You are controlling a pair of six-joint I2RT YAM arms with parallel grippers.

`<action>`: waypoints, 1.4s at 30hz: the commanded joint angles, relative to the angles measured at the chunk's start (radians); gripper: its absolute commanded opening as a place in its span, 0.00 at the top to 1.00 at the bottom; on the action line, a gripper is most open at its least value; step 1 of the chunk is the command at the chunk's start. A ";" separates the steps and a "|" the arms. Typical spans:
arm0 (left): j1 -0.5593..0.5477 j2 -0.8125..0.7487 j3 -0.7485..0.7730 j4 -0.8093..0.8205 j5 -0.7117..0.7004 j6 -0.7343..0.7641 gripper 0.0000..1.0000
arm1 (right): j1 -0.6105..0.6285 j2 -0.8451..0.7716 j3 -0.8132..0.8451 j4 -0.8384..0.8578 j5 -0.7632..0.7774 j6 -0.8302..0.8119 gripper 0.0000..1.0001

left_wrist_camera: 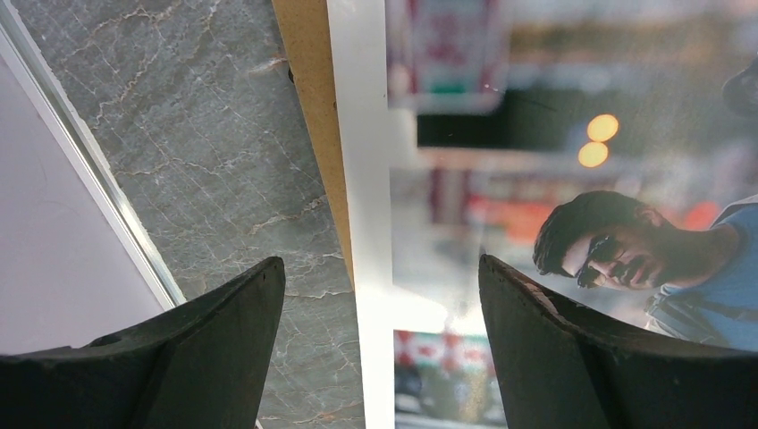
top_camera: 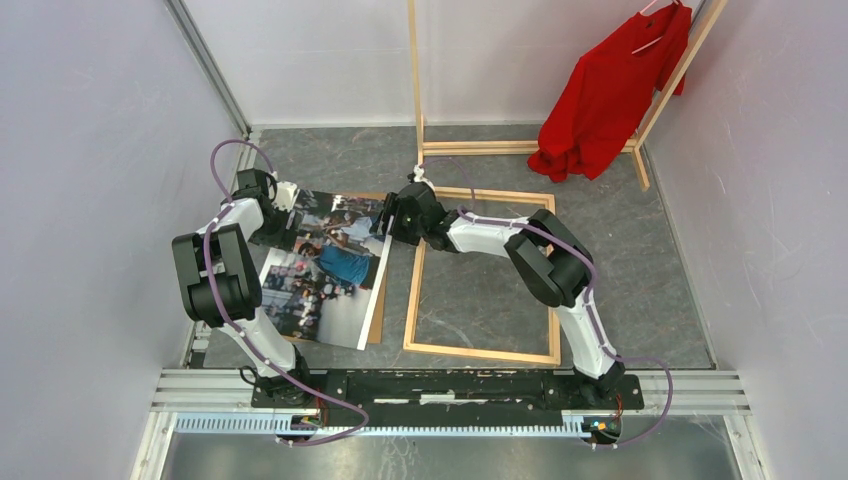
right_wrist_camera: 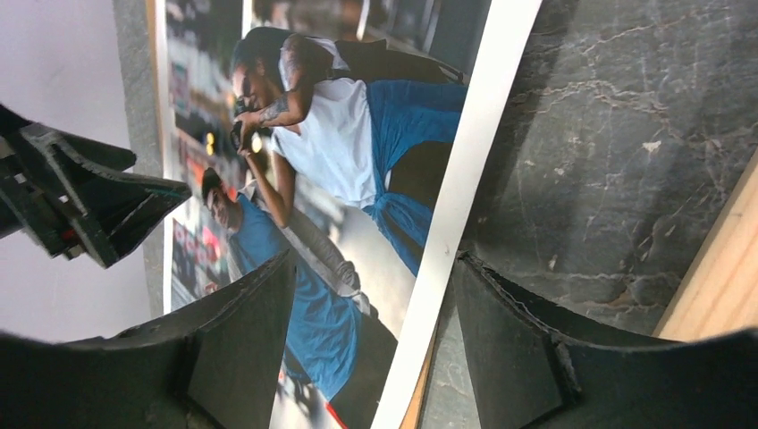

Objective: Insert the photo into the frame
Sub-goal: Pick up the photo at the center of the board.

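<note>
The photo (top_camera: 325, 265) lies face up on its brown backing board (left_wrist_camera: 313, 107) at the left middle of the top view, just beside the wooden frame (top_camera: 480, 352), probably so each arm can take one edge; the left gripper (left_wrist_camera: 380, 268) stands open astride the print's white border; the right gripper (right_wrist_camera: 375, 259) gapes likewise across the opposite border, one finger over print, one over table, pinching nothing

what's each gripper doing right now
left gripper: open, above the photo edge, holding nothing
right gripper: open, above the opposite photo edge, holding nothing
</note>
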 commanded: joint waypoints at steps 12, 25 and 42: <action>-0.007 0.041 -0.031 -0.036 0.007 0.036 0.15 | 0.013 -0.092 -0.052 0.220 -0.101 0.032 0.32; -0.003 0.028 -0.019 -0.054 0.017 0.032 0.13 | 0.001 -0.027 -0.021 0.204 -0.143 0.020 0.89; 0.061 -0.131 0.239 -0.155 0.012 -0.053 0.00 | -0.284 -0.758 -0.548 0.353 -0.463 -0.067 1.00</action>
